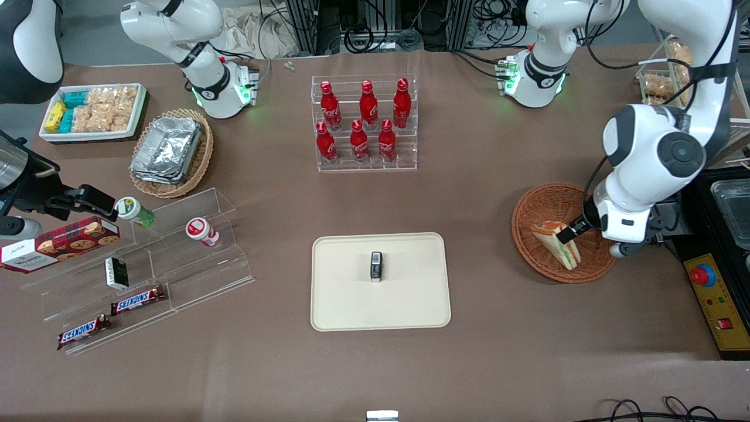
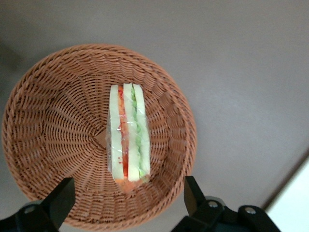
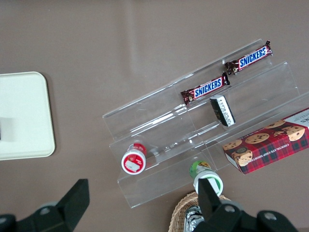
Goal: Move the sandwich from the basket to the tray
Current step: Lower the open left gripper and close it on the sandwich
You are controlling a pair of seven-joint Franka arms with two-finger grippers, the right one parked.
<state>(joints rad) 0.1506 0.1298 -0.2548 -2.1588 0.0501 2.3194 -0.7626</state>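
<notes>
The desk carries the whole layout, and the cream tray sits near its middle, nearer the front camera than the rack of red bottles, with a small dark packet already lying at the tray's centre. Toward the working arm's end stands the reddish-brown basket, and the sandwich lies inside it, wrapped and resting on its side so the wrist view shows its bread and filling edge-on. The tool hangs above the basket with its fingers wide apart and nothing between them, so the step in hand looks like the approach to the grasp. To do it well, I would line the two fingers up across the sandwich's flat bread faces rather than along its length, come down straight enough to miss the basket's wicker wall, and close gently, since the clear wrap is likely slippery and the bread soft. On the tray, a spot clear of the dark packet would suit best. In the front view the arm's wrist covers part of the basket and hides most of the tool, so its height over the sandwich is hard to judge; the wrist view cuts the fingertips' bases off.
</notes>
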